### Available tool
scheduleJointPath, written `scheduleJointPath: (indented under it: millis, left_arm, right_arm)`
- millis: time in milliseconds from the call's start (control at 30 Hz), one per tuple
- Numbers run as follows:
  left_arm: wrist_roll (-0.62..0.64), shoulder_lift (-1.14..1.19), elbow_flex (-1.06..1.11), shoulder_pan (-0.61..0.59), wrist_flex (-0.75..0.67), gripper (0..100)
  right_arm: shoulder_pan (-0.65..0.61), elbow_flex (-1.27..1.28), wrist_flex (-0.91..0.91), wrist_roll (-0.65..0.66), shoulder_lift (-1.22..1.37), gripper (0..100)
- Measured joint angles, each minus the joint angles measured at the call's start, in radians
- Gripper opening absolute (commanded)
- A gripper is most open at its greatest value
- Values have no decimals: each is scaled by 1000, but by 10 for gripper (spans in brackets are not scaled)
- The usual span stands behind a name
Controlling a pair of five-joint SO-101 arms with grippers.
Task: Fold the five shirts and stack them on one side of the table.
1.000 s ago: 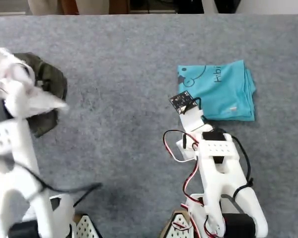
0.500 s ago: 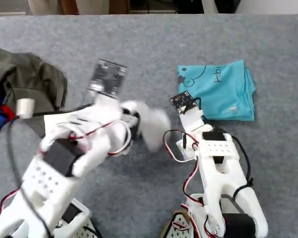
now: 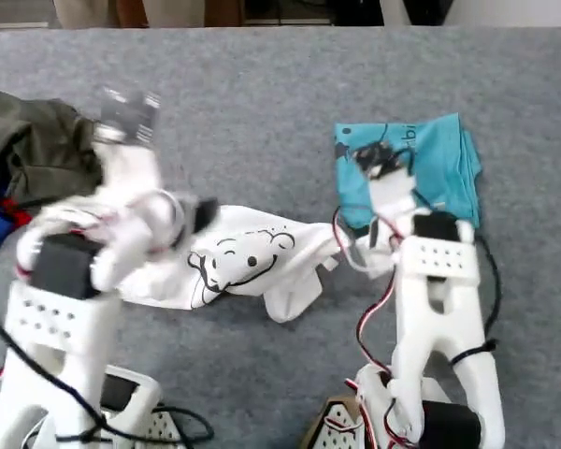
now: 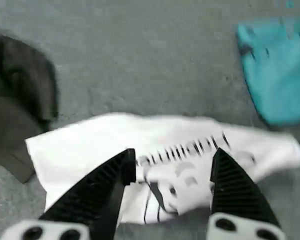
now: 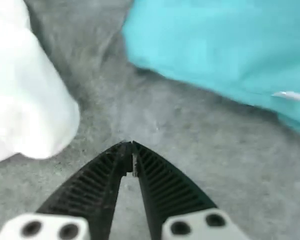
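Since a second ago the white shirt (image 3: 252,262) has come off the heap at the desk's left edge and now lies crumpled across the middle of the desk (image 3: 262,84), while the right arm (image 3: 437,281) has pushed forward to the near left corner of the folded teal shirt (image 3: 439,159). The left arm (image 3: 75,271) hangs over the white shirt's left end with its jaws apart and empty, likely so the cloth can be spread for folding. The right arm's jaws are pressed together on nothing, above bare desk between the white shirt's other end and the teal shirt, probably placed to take that end. The teal shirt sits toward the right edge as the start of the stack; dark shirts (image 3: 47,154) wait heaped at the left edge
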Motion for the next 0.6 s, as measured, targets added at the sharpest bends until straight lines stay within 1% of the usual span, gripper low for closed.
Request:
scheduleJointPath:
  millis: [67,133,200,267,333,467,600]
  left_arm:
    - [54,60,-2,-25,-54,250]
    - [104,150,-5,-26,-114,250]
    - [152,267,-17,-23,-166,250]
    - [190,396,-46,-6,-210,250]
    - [207,532,-92,21,-238,250]
    - [216,801,-230,68,-273,250]
    - [219,1063,-404,68,-282,244]
  right_arm:
    - [-29,-46,72,0,0,3]
    - [-94,-57,143,0,0,3]
    - [-164,-57,161,-8,0,3]
    - [-206,-44,155,-8,0,3]
    - [-216,-21,118,-8,0,3]
    - [-212,43,51,51,0,3]
    - [-215,92,8,77,0,3]
